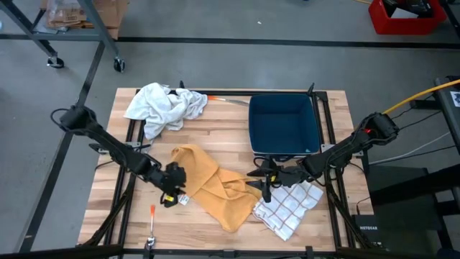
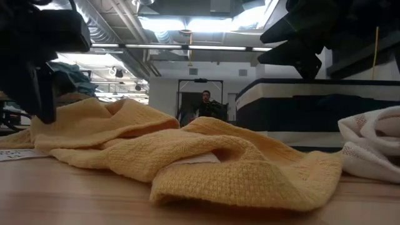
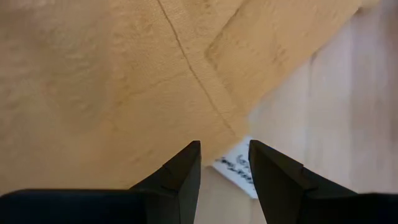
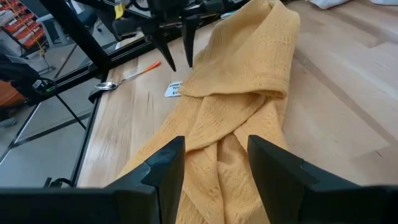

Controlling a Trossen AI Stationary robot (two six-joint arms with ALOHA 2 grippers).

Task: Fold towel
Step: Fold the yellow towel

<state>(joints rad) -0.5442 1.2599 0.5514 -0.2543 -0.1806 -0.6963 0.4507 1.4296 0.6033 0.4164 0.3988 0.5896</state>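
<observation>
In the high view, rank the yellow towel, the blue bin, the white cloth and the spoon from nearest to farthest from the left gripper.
Measured from the left gripper, near the table's front left:
1. Yellow towel, right beside it at table centre.
2. Spoon, at the front edge, orange handle toward the gripper.
3. White cloth, crumpled at the back left.
4. Blue bin, at the back right.

Yellow towel (image 3: 124,74) blurred, cut off in left wrist view; label (image 3: 236,168) text unreadable
</observation>
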